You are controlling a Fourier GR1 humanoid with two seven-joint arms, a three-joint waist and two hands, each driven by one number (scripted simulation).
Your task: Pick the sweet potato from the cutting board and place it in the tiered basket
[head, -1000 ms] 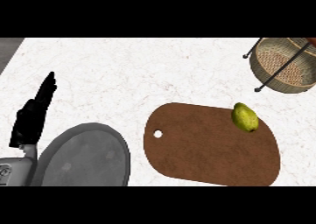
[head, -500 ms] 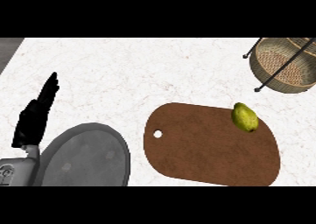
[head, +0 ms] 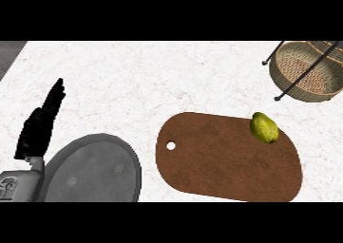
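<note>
The left hand (head: 39, 128) rests with straight fingers pressed together. Well right of the fingers, the potato (head: 264, 127) lies on the board (head: 223, 166); the basket (head: 307, 71) stands beyond.

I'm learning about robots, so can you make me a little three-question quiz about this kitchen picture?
1. True or false: the yellow-green sweet potato lies on the brown cutting board.
2. Which hand shows in the picture? A) left hand B) right hand C) both
3. Fill in: the wire tiered basket stands at the counter's far ____ corner.

Key:
1. True; it lies near the board's far right edge.
2. A; it rests at the left with straight fingers, beside the grey round plate.
3. Right.
</note>
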